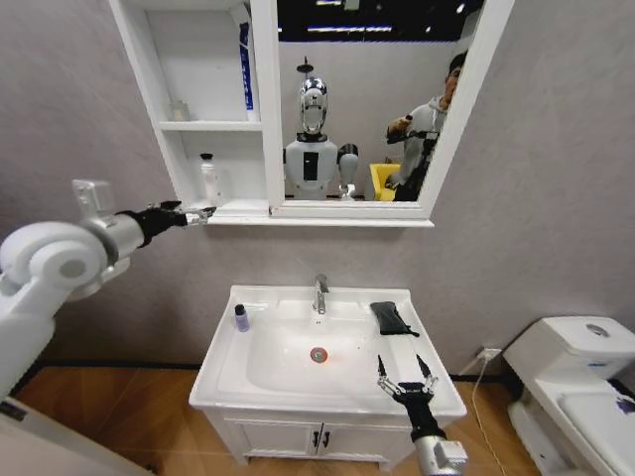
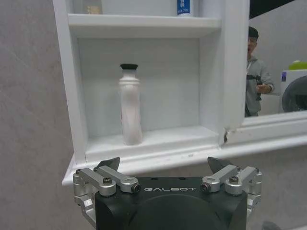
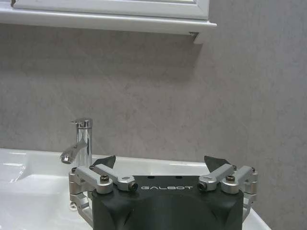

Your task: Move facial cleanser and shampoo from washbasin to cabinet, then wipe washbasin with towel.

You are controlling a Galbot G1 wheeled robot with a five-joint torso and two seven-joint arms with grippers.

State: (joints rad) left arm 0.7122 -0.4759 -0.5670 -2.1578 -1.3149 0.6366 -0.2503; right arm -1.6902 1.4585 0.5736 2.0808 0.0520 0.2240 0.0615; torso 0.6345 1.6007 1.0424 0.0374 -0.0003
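The facial cleanser [image 1: 209, 179] [image 2: 130, 104], a slim white bottle with a black cap, stands upright in the lowest cubby of the cabinet [image 1: 189, 126] [image 2: 144, 25]. My left gripper [image 1: 203, 213] [image 2: 164, 165] hovers open just in front of that cubby, apart from the bottle and holding nothing. The shampoo [image 1: 241, 318], a small purple bottle, stands on the washbasin [image 1: 238, 382] at its back left corner. The dark towel [image 1: 391, 317] lies rumpled on the back right of the rim. My right gripper [image 1: 406, 375] [image 3: 160, 164] is open and empty above the front right rim.
A chrome faucet [image 1: 320, 294] [image 3: 79, 143] rises at the back of the bowl, above the orange-ringed drain [image 1: 318, 354]. A blue tube [image 1: 245, 64] and a small jar [image 1: 179, 109] stand on the upper shelf. The mirror [image 1: 367, 99] adjoins the shelves. A white toilet [image 1: 580, 377] stands at the right.
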